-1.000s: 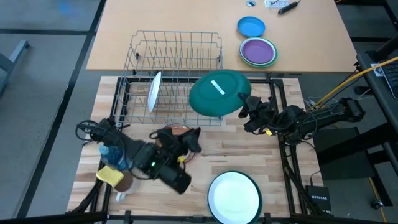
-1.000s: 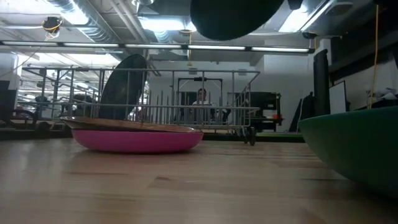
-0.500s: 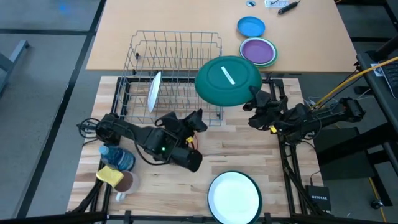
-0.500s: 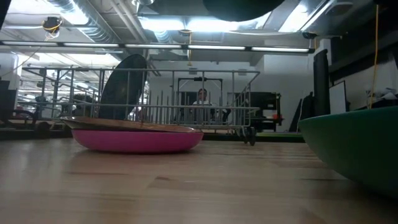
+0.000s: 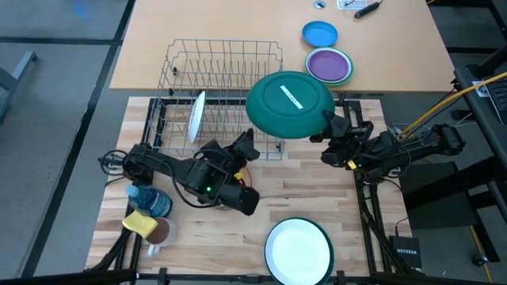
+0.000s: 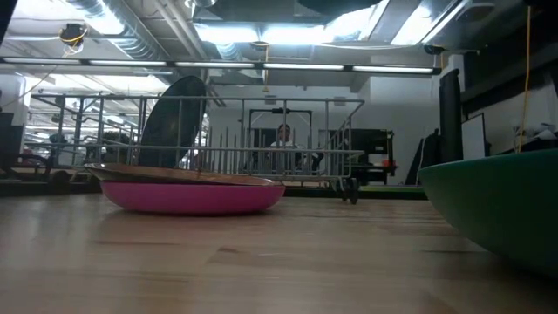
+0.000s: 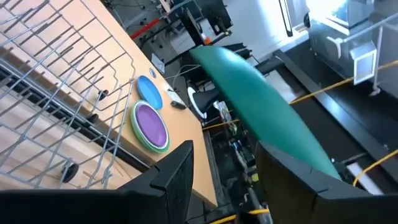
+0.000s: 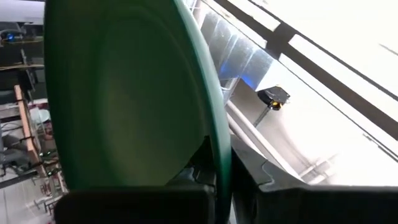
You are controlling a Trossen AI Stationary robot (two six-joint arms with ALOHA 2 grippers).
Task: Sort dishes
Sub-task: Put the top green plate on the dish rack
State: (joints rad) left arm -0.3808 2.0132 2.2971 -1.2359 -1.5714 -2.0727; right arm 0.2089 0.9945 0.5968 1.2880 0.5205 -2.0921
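the right gripper (image 5: 326, 127) pinches the rim of a green plate (image 5: 289, 104) and holds it in the air above the right end of the wire rack (image 5: 224, 63), its underside up with a white label across it. seen from above it reads as an almost full round disc, so it lies close to flat; in the left wrist view the same plate (image 7: 258, 124) shows as a long, thin, smooth sliver, tilted. in the right wrist view the rim (image 8: 219, 155) runs between the two dark fingers, pressed tight.

the left gripper (image 5: 247, 147) hangs with fingers spread and holding nothing, just in front of the rack, pointing toward the plate.

a small white plate (image 5: 196, 115) stands on edge in the rack's left part. a large white green-rimmed plate (image 5: 299, 250) lies flat at the table's front edge. in the low view a shallow pink dish (image 6: 192, 196) sits on the wood, with what may be a brown one stacked in it.
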